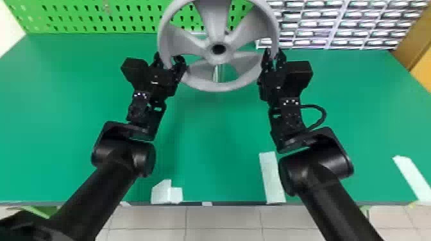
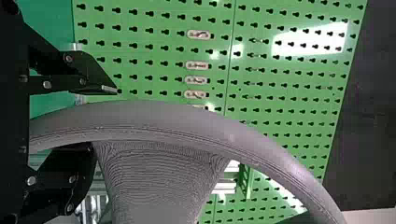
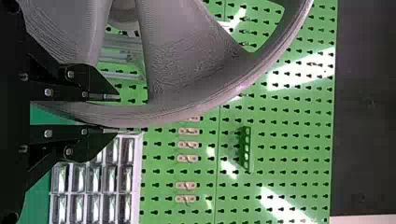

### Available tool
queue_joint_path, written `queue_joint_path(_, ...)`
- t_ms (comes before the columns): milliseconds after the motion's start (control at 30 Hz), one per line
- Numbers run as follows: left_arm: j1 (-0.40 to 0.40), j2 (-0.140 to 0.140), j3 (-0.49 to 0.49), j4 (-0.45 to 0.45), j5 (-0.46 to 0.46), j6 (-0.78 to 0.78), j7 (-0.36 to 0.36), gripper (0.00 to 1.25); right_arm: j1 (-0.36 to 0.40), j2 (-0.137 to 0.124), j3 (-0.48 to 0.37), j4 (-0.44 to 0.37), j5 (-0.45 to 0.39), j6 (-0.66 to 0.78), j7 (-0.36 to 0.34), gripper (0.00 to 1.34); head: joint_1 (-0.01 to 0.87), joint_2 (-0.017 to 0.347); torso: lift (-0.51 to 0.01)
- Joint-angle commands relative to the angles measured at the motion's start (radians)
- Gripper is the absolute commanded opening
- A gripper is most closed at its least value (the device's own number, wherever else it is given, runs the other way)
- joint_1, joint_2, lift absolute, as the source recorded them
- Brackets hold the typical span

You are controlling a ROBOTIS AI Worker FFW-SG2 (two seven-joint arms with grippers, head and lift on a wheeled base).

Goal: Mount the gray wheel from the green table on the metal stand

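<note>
Two end effectors flank the wheel (image 1: 213, 19) in the head view, the left one (image 1: 168, 61) and the right one (image 1: 274, 54) at opposite sides of its rim. The wheel appears raised over the desk (image 1: 208, 134). Beyond its lower opening shows a metal piece (image 1: 215, 73), probably the stand; with the hub not clearly lined up, pushing on could jam it against the metal.

In the left wrist view, the left end effector is spread around the rim, one finger (image 2: 91, 86) clear of it. That loose side could sag or twist the wheel if lifted.

In the right wrist view, the right end effector is closed snugly on the rim; carrying alone, it might let the wheel pivot. The wheel is matt gray, finely ridged, with broad flared spokes and a dark-centred hub.
</note>
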Motion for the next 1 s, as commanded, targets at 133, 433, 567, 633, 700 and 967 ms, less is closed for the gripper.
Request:
queue_joint_path(133, -0.016, 0.0, -0.003, 0.023, -0.005, -0.011, 0.0, 0.4, -0.009, 0.0, 0.005, 0.012, -0.003, -0.003, 0.0, 0.25, 0.867, 0.052, -0.1)
queue_joint_path(433, -0.027, 0.0, -0.002, 0.04, -0.006, -0.013, 0.002, 0.4, -0.017, -0.002, 0.006, 0.018, -0.005, -0.009, 0.0, 0.25, 0.867, 0.052, -0.1)
queue_joint_path(567, -0.031, 0.0, -0.006, 0.051, -0.003, -0.019, 0.002, 0.4, -0.022, -0.002, 0.006, 0.026, -0.005, -0.012, 0.0, 0.25, 0.867, 0.052, -0.1)
queue_joint_path(633, -0.033, -0.002, -0.008, 0.058, -0.001, -0.021, 0.002, 0.4, -0.025, -0.002, 0.006, 0.027, -0.006, -0.011, -0.002, 0.25, 0.867, 0.052, -0.1)
queue_joint_path(700, -0.035, -0.002, -0.009, 0.064, 0.002, -0.022, 0.002, 0.4, -0.026, -0.002, 0.006, 0.029, -0.008, -0.011, 0.0, 0.25, 0.867, 0.052, -0.1)
queue_joint_path(967, -0.035, -0.002, -0.022, 0.072, 0.012, -0.022, 0.002, 0.4, -0.022, -0.003, 0.002, 0.031, -0.008, -0.011, 0.0, 0.25, 0.867, 0.052, -0.1)
